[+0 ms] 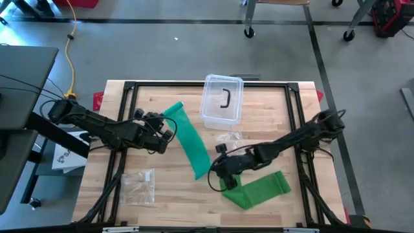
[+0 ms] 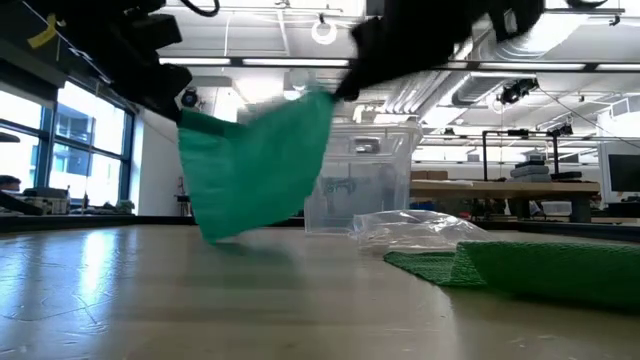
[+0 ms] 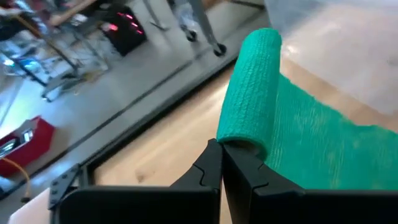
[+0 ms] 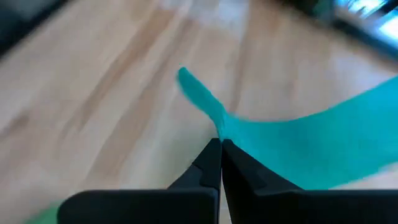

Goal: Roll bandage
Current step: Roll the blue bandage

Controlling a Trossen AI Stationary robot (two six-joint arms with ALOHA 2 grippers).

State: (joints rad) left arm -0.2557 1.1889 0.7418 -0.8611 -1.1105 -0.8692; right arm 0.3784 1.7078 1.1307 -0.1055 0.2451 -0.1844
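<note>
In the low view the green woven bandage strip (image 2: 255,165) is smeared by motion, and the dark arms above it are cut off at twelve o'clock. The crumpled clear plastic wrapper (image 2: 415,230) covers the lower part of the clear plastic box (image 2: 362,175). The green folded bandage heap (image 2: 530,268) runs out of frame at three o'clock. In the right wrist view the wooden table (image 4: 112,87) is blurred.

Floor (image 1: 194,52): grey, smooth, crossed by dark tape lines. Table (image 1: 168,194): pale wood-plank top in a black frame. Chair casters (image 1: 249,31): far side. Yellow cable (image 1: 70,52): far left, on the floor. Windows (image 2: 60,150): left wall, tall, daylit. Ceiling (image 2: 440,75): exposed pipes, strip lights. Workbenches (image 2: 500,190): right background.
</note>
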